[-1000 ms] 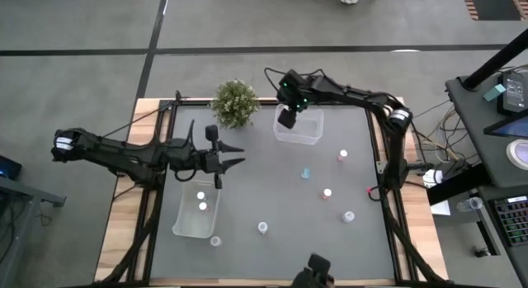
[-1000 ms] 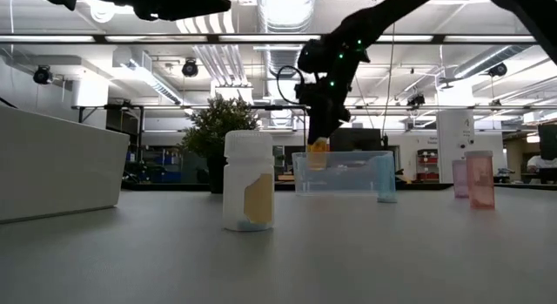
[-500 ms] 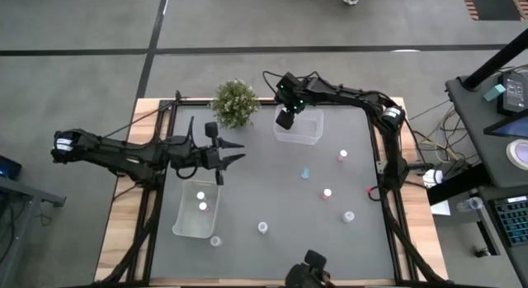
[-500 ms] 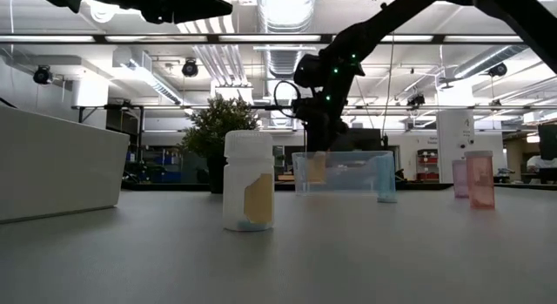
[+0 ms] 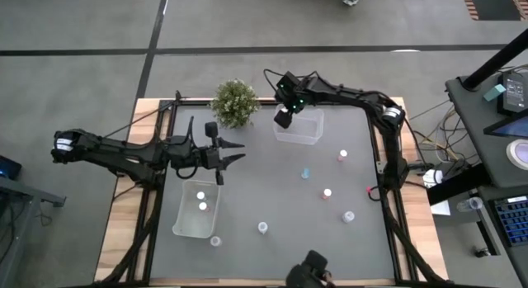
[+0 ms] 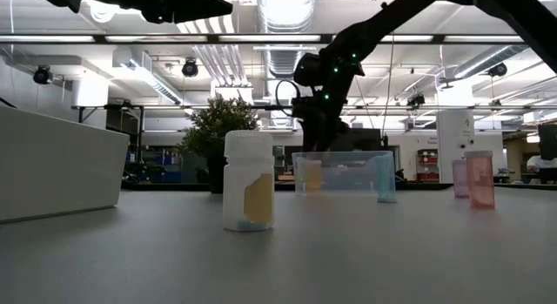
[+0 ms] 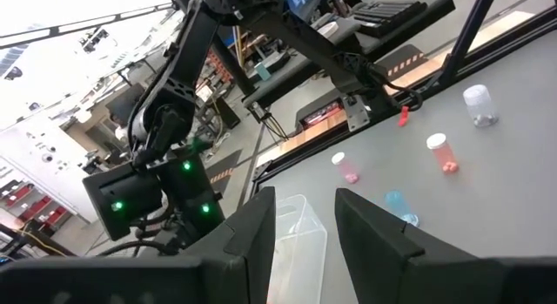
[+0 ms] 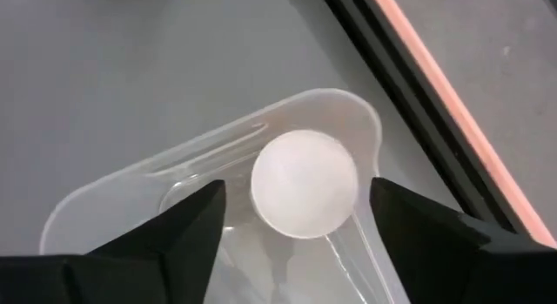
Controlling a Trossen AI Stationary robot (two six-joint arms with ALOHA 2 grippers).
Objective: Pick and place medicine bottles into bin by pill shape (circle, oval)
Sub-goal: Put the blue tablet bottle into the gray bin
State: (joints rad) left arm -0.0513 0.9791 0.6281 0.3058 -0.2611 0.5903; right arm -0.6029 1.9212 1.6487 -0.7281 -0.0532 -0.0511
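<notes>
The table (image 5: 272, 197) had a dark grey top with wooden edges, and behind it the low view showed a large hall with ceiling lamps. The hall was clear enough to make out its details.

On the left, the left gripper (image 5: 235, 153) hung over the table above the near bin (image 5: 183, 218). Its fingers were spread and held nothing. Two bottles (image 5: 201, 200) lay inside this bin, and two more (image 5: 215, 241) stood just outside it.

A green plant (image 5: 234, 101) stood at the far edge.

The right gripper (image 5: 283, 119) was over the corner of the far bin (image 5: 309, 133). Its fingers (image 8: 187, 234) were apart, and the white-capped bottle (image 8: 305, 184) sat free between them on the bin floor. In the high view the gripper hid this bottle.

Four bottles (image 5: 327, 192) stood scattered on the right side.
</notes>
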